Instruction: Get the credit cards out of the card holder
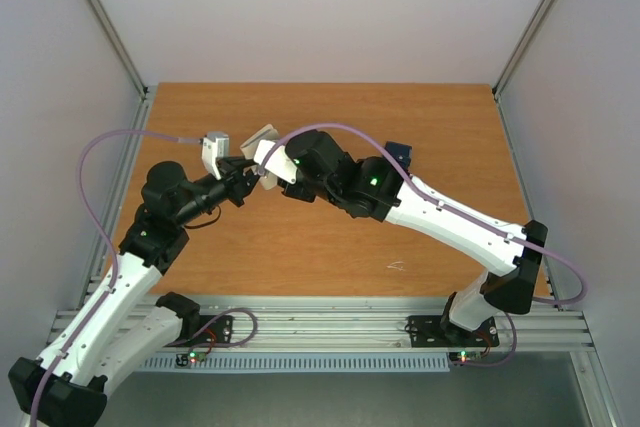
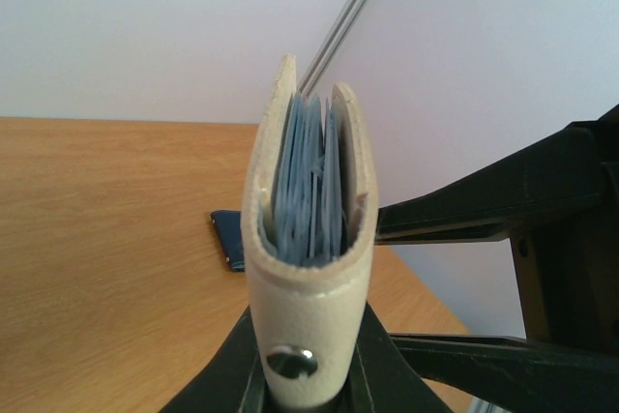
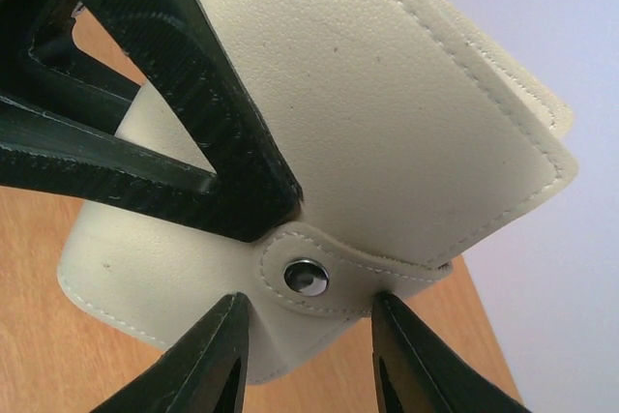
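Card holder (image 2: 308, 297) is beige, with grey-blue sleeves (image 2: 308, 191) inside.

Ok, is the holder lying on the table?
No, the left gripper grips the holder by its lower end and holds it upright, clear of the table.

Top view: set high behind the arm bases (image 1: 190, 322), looking down on the whole table (image 1: 330, 257) from afar. Left wrist view: very near, facing the card holder (image 2: 308, 316) edge-on at frame centre. Right wrist view: nearer still, looking slantwise down at its cover. Shared by all three: the holder.
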